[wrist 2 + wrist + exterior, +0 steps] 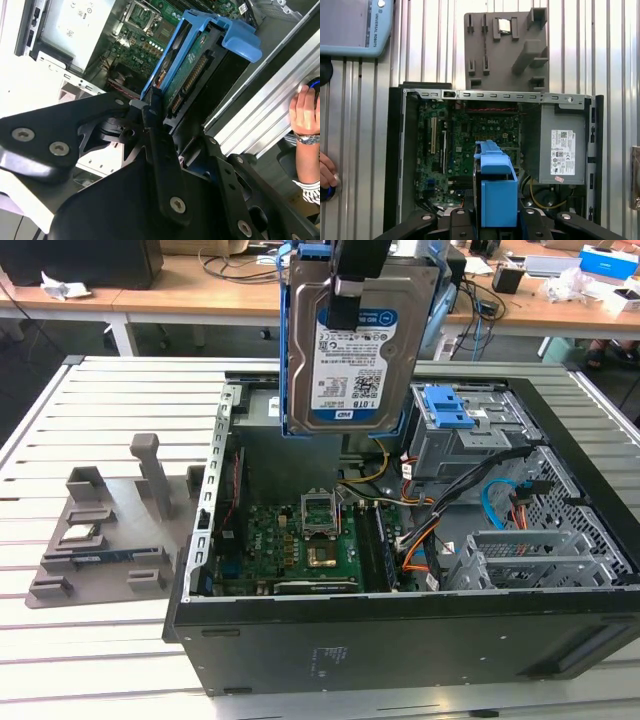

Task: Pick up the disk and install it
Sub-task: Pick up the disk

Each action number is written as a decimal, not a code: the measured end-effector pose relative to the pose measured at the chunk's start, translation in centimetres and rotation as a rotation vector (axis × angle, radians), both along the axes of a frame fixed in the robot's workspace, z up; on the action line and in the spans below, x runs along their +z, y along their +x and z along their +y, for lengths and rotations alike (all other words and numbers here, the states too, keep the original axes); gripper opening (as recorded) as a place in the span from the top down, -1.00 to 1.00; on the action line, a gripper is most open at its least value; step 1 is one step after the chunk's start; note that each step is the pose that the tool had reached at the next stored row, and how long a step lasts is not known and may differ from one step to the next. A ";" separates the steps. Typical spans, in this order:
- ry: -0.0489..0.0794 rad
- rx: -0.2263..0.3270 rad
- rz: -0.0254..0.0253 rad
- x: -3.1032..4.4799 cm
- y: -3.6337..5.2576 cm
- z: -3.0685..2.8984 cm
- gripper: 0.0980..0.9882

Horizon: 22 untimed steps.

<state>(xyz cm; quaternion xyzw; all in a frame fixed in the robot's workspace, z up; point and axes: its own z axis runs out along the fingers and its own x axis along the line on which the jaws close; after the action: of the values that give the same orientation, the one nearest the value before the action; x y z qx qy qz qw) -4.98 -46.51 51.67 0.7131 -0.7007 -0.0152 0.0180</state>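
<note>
The disk (362, 355), a silver hard drive with a white-and-blue label and a blue bracket along its edges, hangs upright in the air above the open computer case (400, 625). My gripper (348, 295) is shut on its upper end, with one black finger lying over the label. In the second wrist view the disk (197, 75) runs away from my gripper (162, 117) toward the motherboard. Seen from the first wrist view, the blue bracket (497, 192) sits between my fingers (459, 222), over the case's interior.
Inside the case lie the green motherboard (300, 545), cables, and a grey drive cage with a blue latch (452, 408) at the exterior view's right. A grey fixture plate (100, 540) holding a small chip (79, 533) lies left of the case. A person's hand (303, 110) rests nearby.
</note>
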 end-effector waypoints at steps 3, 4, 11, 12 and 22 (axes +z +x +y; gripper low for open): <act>0.000 0.000 0.0000 -0.04 0.00 -0.57 0.40; 0.000 0.000 0.0000 -0.06 0.00 -0.80 0.40; 0.000 0.000 0.0000 -0.15 0.00 -1.91 0.40; 0.000 0.000 0.0000 -0.15 0.00 -2.04 0.40; 0.000 0.000 0.0000 -0.27 0.00 -3.87 0.40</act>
<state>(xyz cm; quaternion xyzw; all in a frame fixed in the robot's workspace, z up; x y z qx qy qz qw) -4.98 -50.38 51.40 0.7131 -0.7006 -0.0152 0.0180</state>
